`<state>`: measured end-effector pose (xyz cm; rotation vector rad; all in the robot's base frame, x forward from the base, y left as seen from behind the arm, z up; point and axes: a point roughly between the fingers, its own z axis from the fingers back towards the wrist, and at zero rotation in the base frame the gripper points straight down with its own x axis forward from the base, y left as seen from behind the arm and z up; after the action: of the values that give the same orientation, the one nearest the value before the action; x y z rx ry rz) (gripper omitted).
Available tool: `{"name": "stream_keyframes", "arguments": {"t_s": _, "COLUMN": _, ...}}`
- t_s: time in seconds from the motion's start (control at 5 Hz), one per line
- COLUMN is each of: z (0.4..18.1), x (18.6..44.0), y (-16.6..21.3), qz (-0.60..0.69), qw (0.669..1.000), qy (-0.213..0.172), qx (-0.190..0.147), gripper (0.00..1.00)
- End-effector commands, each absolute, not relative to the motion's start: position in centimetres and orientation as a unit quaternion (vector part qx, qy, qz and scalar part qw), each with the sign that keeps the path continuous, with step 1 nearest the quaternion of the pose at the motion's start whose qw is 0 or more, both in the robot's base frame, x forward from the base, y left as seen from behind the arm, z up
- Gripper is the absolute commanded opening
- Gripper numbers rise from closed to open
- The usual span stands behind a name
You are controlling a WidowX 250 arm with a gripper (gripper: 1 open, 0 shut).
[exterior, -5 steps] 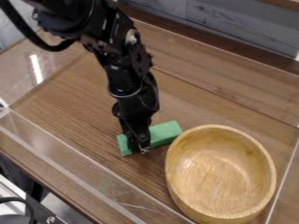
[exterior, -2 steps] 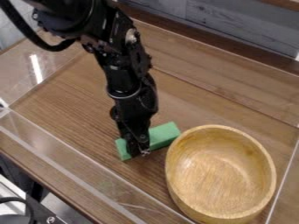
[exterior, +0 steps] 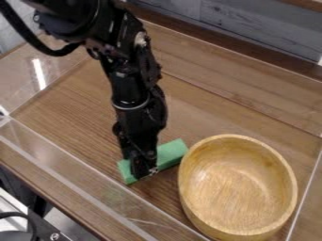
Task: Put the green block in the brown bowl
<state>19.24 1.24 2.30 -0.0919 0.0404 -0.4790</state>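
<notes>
The green block (exterior: 168,152) is a small mint-green bar lying on the wooden table just left of the brown bowl (exterior: 238,184), close to its rim. My gripper (exterior: 142,169) points straight down over the block's left end, and its dark fingers look shut on the block. The gripper body covers much of the bar's left half. The brown bowl is a wide, shallow, light-wood dish at the lower right, and nothing lies in it.
A clear plastic wall (exterior: 75,174) runs along the table's front and left sides. The black arm (exterior: 107,47) reaches in from the upper left. A grey backdrop (exterior: 251,24) stands behind the table's far edge.
The gripper and the green block have shifted a little toward the front-left of the table, the block sliding with it. The bowl has stayed put.
</notes>
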Motion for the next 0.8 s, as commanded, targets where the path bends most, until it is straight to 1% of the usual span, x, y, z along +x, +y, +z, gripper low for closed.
{"name": "stream_keyframes", "arguments": {"t_s": 0.0, "z": 3.1, "x": 19.1, "y": 1.5, "qz": -0.224, "qw": 0.973, "qy": 0.025, "qx": -0.046, "gripper": 0.00}}
{"name": "stream_keyframes", "arguments": {"t_s": 0.6, "z": 5.0, "x": 18.9, "y": 2.0, "qz": -0.203, "qw": 0.977, "qy": 0.043, "qx": -0.048, "gripper": 0.00}}
